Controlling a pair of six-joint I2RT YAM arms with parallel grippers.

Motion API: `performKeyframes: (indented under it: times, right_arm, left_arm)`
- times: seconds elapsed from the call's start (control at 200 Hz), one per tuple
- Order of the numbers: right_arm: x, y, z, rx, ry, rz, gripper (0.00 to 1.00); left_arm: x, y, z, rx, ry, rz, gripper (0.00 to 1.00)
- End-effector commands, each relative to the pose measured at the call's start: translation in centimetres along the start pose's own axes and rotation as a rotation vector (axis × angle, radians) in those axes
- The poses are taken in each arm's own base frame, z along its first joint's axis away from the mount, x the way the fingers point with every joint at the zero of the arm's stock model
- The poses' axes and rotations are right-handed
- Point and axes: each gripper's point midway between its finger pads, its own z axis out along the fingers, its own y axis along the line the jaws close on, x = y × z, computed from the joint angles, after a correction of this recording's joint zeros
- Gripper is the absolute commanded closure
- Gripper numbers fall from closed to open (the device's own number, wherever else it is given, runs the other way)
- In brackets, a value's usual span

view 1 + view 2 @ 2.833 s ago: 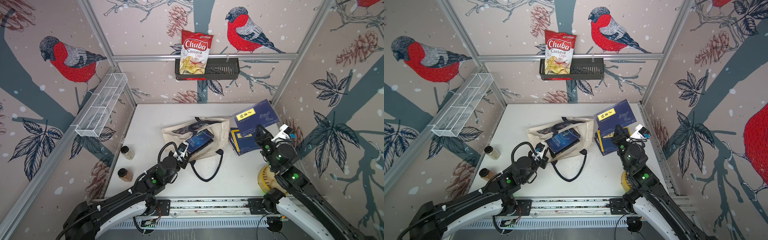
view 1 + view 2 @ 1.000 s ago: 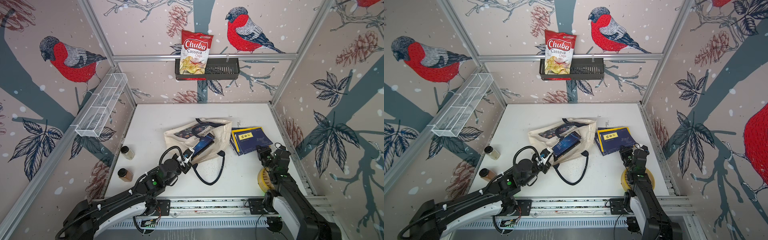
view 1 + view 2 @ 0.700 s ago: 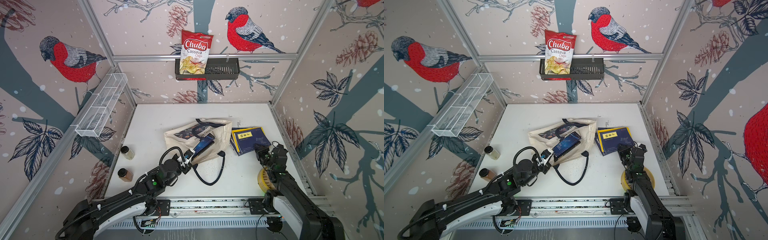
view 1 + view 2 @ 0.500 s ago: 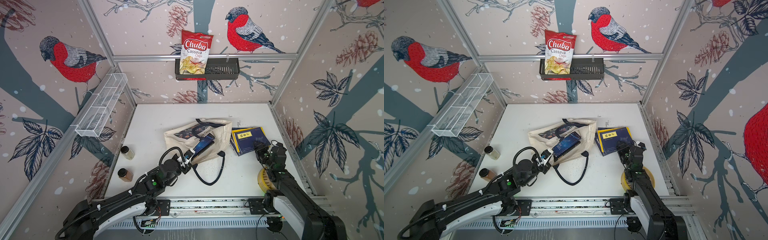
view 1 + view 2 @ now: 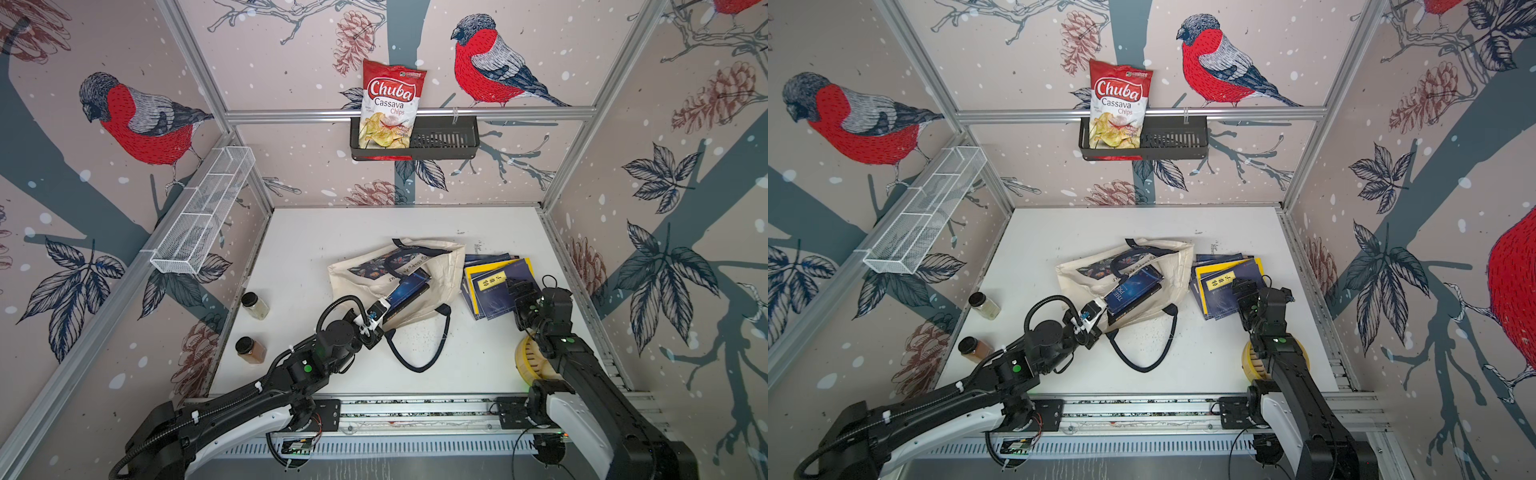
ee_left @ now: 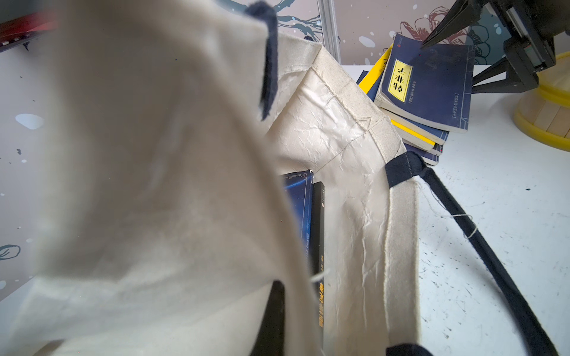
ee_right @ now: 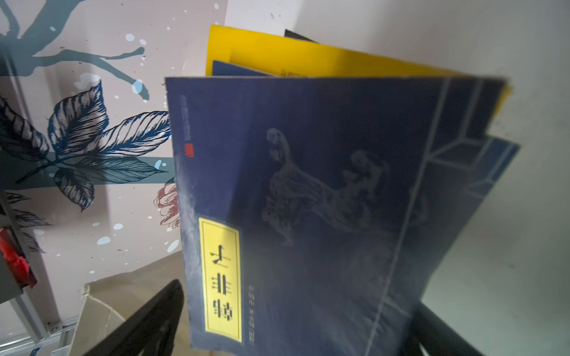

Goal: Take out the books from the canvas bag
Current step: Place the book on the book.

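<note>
Roughly six books (image 5: 496, 286), one canvas bag (image 5: 444, 282), two jars (image 5: 254, 305), one chip packet (image 5: 390, 108).

Left arm: your left arm stretches low from its base, forward and inward, with the elbow bent.
Left tool (image 5: 380, 328): you have its jaws closed, pinching the rim of the bag (image 5: 442, 282).
Right arm: your right arm rises steeply from its base, forearm leaning forward.
Right wrist: pitched downward.
Right tool (image 5: 519, 295): jaws spread wide, gripping nothing, tips aimed down and away from you.
</note>
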Motion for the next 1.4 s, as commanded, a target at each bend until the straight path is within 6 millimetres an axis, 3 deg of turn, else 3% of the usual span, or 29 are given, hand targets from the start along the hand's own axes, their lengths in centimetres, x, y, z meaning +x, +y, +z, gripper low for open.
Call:
performKeyframes:
  times: [0.0, 0.215, 0.375, 0.61, 0.71, 0.845, 1.036, 1.396]
  right_arm:
    - [-0.1, 0.2, 0.2, 0.016, 0.006, -0.013, 0.0]
    - [1.3, -0.1, 1.7, 0.031, 0.093, 0.001, 0.0]
    - [1.4, -0.3, 1.7, 0.063, 0.111, 0.02, 0.0]
    - [-0.1, 1.3, 1.2, 0.063, 0.034, 0.018, 0.0]
    - [-1.0, 0.7, 0.8, 0.124, 0.0, 0.04, 0.0]
    - [-0.1, -1.0, 0.9, 0.176, 0.039, 0.091, 0.0]
    - [-0.8, -2.7, -0.2, 0.251, -0.003, 0.106, 0.0]
    - [-4.6, 0.3, -4.0, 0.153, -0.2, 0.08, 0.0]
  left_arm:
    - [-1.8, 0.1, -0.2, 0.002, -0.072, 0.001, 1.0]
    - [-1.8, 0.1, -0.2, -0.001, -0.072, 0.001, 1.0]
    - [-1.7, 0.1, -0.2, -0.002, -0.069, -0.002, 1.0]
    - [-1.7, 0.1, -0.1, -0.001, -0.065, 0.0, 1.0]
    - [-1.7, 0.2, -0.1, -0.007, -0.065, 0.0, 1.0]
    - [-1.7, 0.2, -0.1, -0.008, -0.064, 0.002, 1.0]
    - [-1.7, 0.1, -0.1, -0.004, -0.063, -0.001, 1.0]
    - [-2.0, 0.3, -0.3, -0.01, -0.073, -0.002, 1.0]
